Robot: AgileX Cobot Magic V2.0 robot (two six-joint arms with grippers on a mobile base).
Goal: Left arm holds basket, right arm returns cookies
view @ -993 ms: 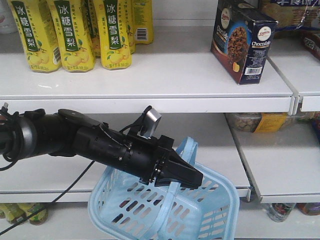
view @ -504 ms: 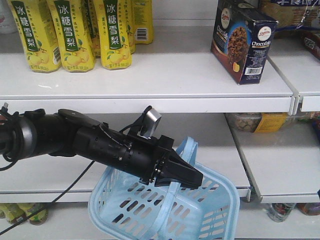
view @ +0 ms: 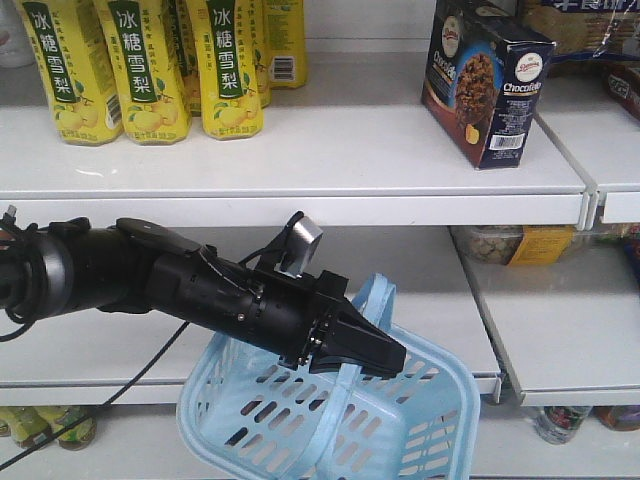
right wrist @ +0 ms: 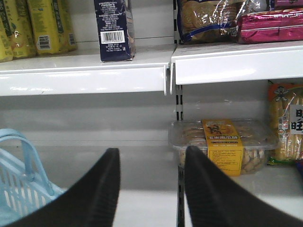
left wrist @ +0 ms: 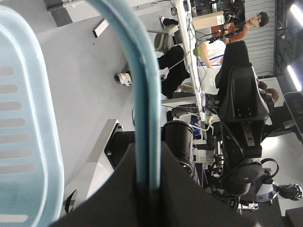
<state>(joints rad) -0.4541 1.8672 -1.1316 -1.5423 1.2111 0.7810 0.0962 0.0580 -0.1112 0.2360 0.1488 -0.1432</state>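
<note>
Cookies: tall navy/brown box, upright on the top shelf, right end, turned at an angle w/ barcode side facing out. Nothing touching it. Also in right wrist view, barcode panel showing, near the shelf's front edge just left of the shelf gap.

Basket: pale blue, hanging tilted in front of the lower shelf, bottom centre of front view. No goods visible in the part of its interior that shows. Its flat handle runs up into the left end effector, which is clamped on that handle; left wrist view confirms, w/ handle strap running down into the dark closed jaws, basket rim at left.

Left arm comes in from the left edge, angled down-right, loose cables around it, small grey camera block on top.

Right end effector: two black fingers spread apart, nothing between them, well below the cookies' shelf and aimed at the lower shelf back. Basket corner at its lower left.

Surrounds: yellow drink cartons on top shelf left, well apart from the cookies. Clear tub w/ orange label on the lower shelf right of the divider. Biscuit packs and a pink pack on the next top-shelf section. People and desks visible in left wrist background, blurry.
</note>
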